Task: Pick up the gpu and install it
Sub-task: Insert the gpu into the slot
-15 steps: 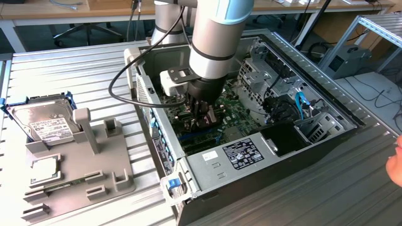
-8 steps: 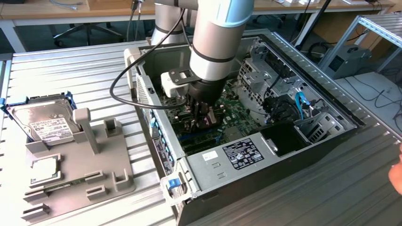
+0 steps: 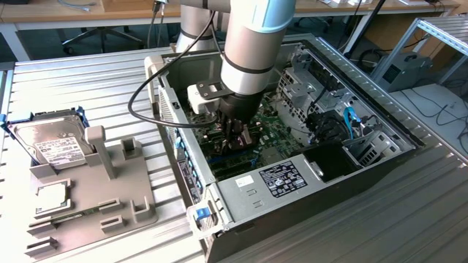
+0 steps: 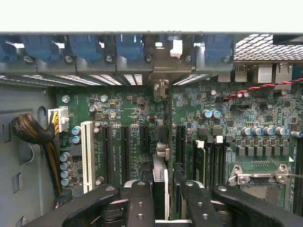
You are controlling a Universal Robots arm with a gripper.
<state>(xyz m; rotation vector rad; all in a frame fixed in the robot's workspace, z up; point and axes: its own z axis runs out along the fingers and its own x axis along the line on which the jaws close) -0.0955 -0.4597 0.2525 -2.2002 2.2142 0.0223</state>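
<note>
My hand point(image 4: 162, 198) is clenched on the gpu point(image 4: 161, 182), holding it edge-on above the motherboard point(image 4: 128, 109). In the exterior view, I'm low-centre inside the computer case point(image 3: 380, 118).

Open computer case point(image 3: 380, 159) lies on its side on a ribbed metal worktop point(image 3: 80, 93). Green motherboard point(image 3: 281, 134) inside; power supply point(image 3: 274, 181) with a white label at the near end; blue cables point(image 3: 349, 121) by the drive bays.

Grey fixture tray point(image 3: 87, 203) sits at the exterior view's left, well apart from the case. Silver hard drive point(image 3: 51, 139) with a white label leans at its far end.

Wrist view: white expansion slot point(image 4: 87, 156) beside black slots point(image 4: 125, 153); braided cable bundle point(image 4: 33, 132) to a white connector point(image 4: 59, 120); capacitors point(image 4: 262, 131); blue clips point(image 4: 85, 47) along the case's rear wall.
</note>
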